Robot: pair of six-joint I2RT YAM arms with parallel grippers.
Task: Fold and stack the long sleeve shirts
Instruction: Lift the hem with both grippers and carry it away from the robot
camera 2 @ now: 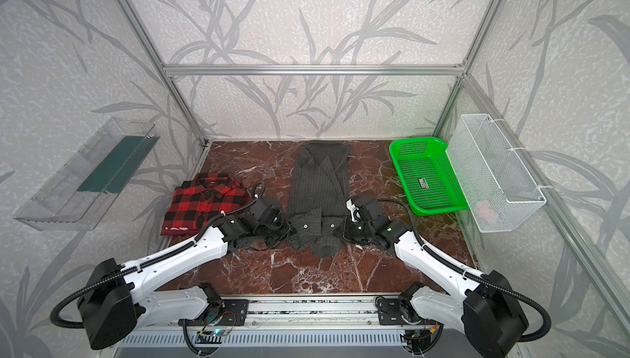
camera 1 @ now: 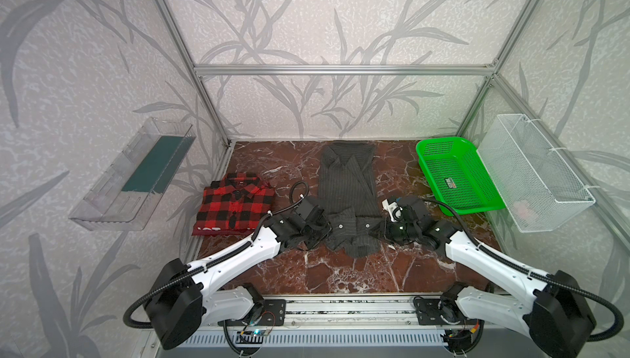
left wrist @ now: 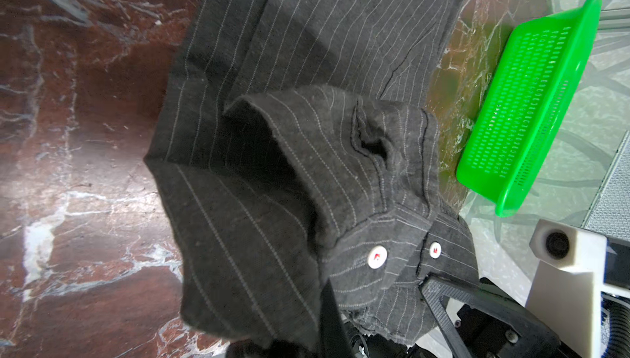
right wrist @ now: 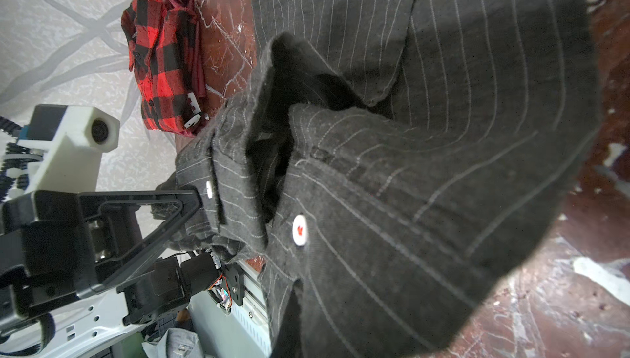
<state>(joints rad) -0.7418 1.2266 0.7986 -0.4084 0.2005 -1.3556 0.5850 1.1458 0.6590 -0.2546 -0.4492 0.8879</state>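
The charcoal pinstriped shirt [camera 1: 347, 182] lies lengthwise mid-table, its bunched near end pinched from opposite sides by the left gripper [camera 1: 326, 228] and right gripper [camera 1: 377, 228], with the folded plaid shirt [camera 1: 235, 203] just beside the left arm and a green basket [camera 1: 443, 141] by the right.

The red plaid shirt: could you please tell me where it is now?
In both top views the red plaid shirt lies folded at the table's left edge, left of the pinstriped shirt.
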